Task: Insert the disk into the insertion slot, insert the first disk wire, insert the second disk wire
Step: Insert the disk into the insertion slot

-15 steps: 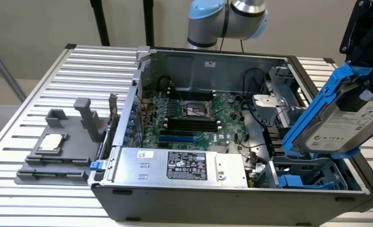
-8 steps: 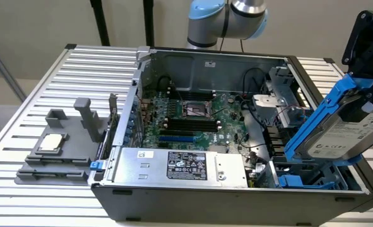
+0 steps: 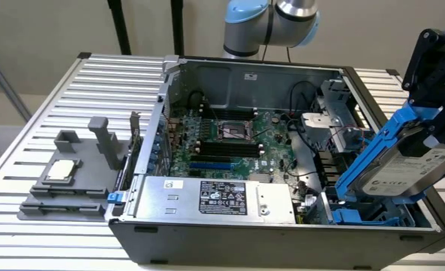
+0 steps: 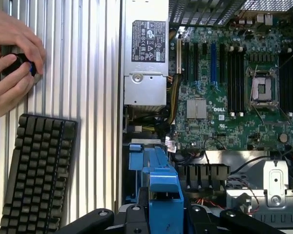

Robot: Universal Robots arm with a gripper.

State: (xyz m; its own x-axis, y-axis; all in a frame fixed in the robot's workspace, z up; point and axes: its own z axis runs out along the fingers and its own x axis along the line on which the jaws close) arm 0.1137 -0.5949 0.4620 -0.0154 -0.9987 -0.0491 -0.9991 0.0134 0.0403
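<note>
The black end effector [image 3: 431,132] gripped the silver metal disk [image 3: 402,169], white-labelled, in its bright blue plastic carrier; the disk hung tilted just above the dark grey sheet-metal insertion slot [image 3: 366,217] with blue rails, at a corner of the open grey computer case [image 3: 282,240]; seating was not yet done; both wire steps looked undone.

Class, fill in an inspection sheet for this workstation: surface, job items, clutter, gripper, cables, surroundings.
Surface: slatted metal table carrying an open computer case.
Job's things: disk tilted over the insertion slot, not seated.
Clutter: grey fixture; keyboard on the table.
Gripper: gripper shut on the disk.
Cables: loose wires inside the case.
Surroundings: a person's hand on a small black device.
</note>
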